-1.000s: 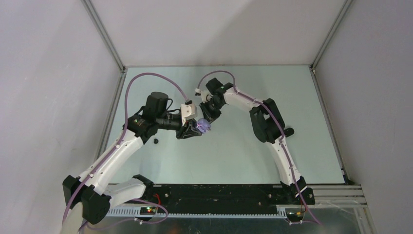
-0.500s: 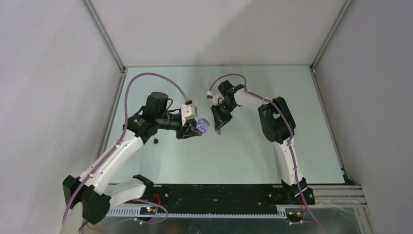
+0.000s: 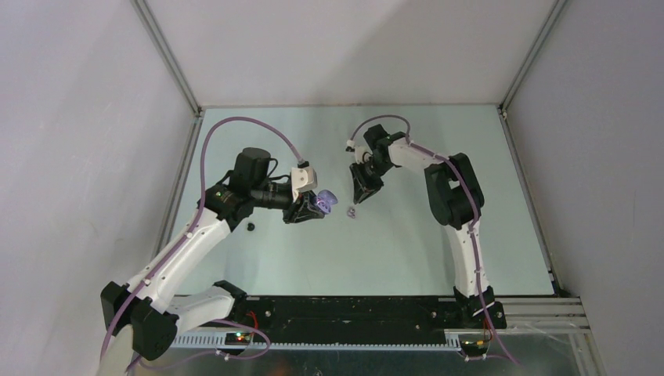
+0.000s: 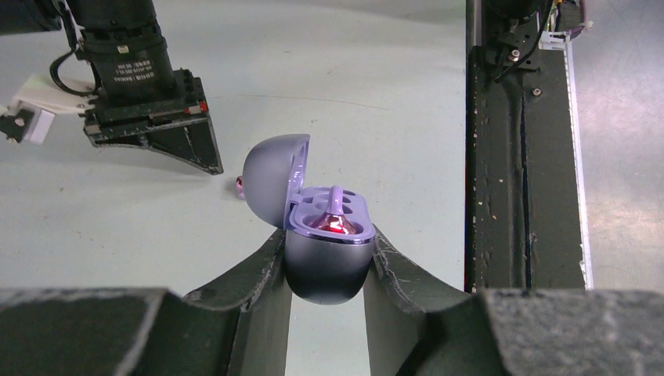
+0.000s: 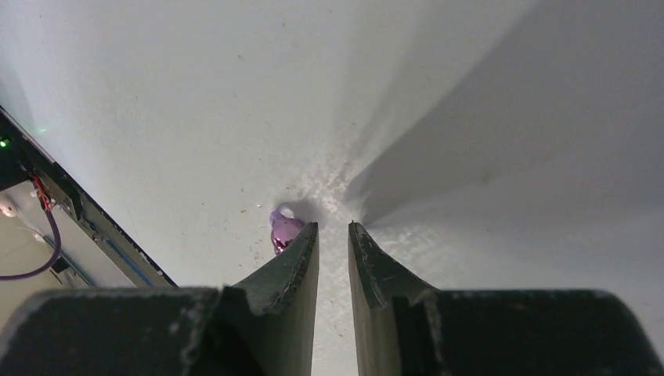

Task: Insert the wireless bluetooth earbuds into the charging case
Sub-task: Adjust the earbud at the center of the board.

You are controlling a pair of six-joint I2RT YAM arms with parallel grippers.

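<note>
My left gripper (image 3: pixel 312 208) is shut on the purple charging case (image 3: pixel 324 201) and holds it above the table, lid open. In the left wrist view the case (image 4: pixel 327 262) sits between my fingers with one purple earbud (image 4: pixel 337 222) seated in it. A second purple earbud (image 3: pixel 351 211) lies on the table; it also shows in the right wrist view (image 5: pixel 283 227), just left of my left finger. My right gripper (image 3: pixel 362 193) is empty, its jaws a narrow gap apart (image 5: pixel 333 229), tips near the table beside that bud. A black earbud (image 3: pixel 250 227) lies by the left arm.
The pale green table (image 3: pixel 407 251) is walled by grey panels at the back and both sides. The black base rail (image 3: pixel 352 309) runs along the near edge. The right gripper's body (image 4: pixel 149 117) hangs close behind the open lid in the left wrist view.
My right gripper has moved away from the case, to the right. The purple earbud now lies on the table beside it. The left arm has held still.
</note>
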